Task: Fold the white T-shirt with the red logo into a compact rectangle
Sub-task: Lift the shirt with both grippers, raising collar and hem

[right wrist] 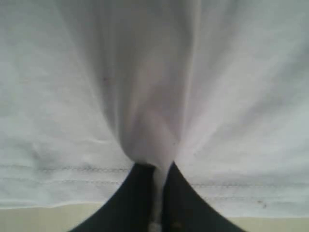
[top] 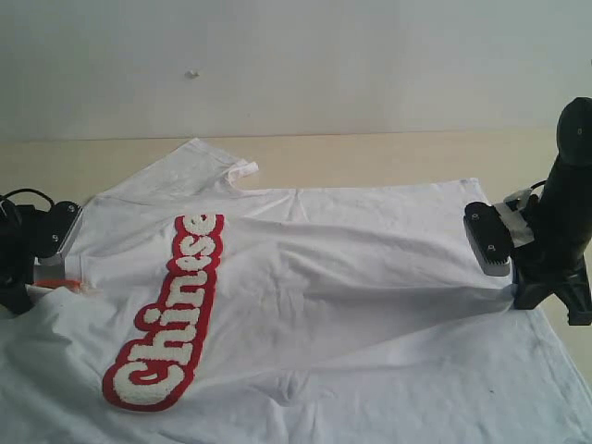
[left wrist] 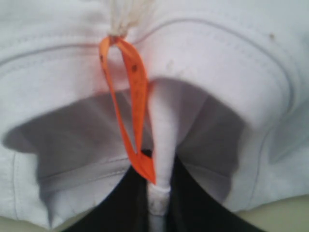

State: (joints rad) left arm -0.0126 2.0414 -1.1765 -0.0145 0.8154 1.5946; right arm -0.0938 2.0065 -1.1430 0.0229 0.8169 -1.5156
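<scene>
My left gripper [top: 57, 270] is pinched shut on the collar [left wrist: 164, 121] of the T-shirt [top: 351, 268], which lies spread on the table [top: 370, 153]. That grip is near the logo [top: 171, 314]. My right gripper [top: 504, 268] is clamped on the hem [right wrist: 72, 179], well apart from the logo. This looks like the first lengthwise fold, and next both ends should travel together.
</scene>
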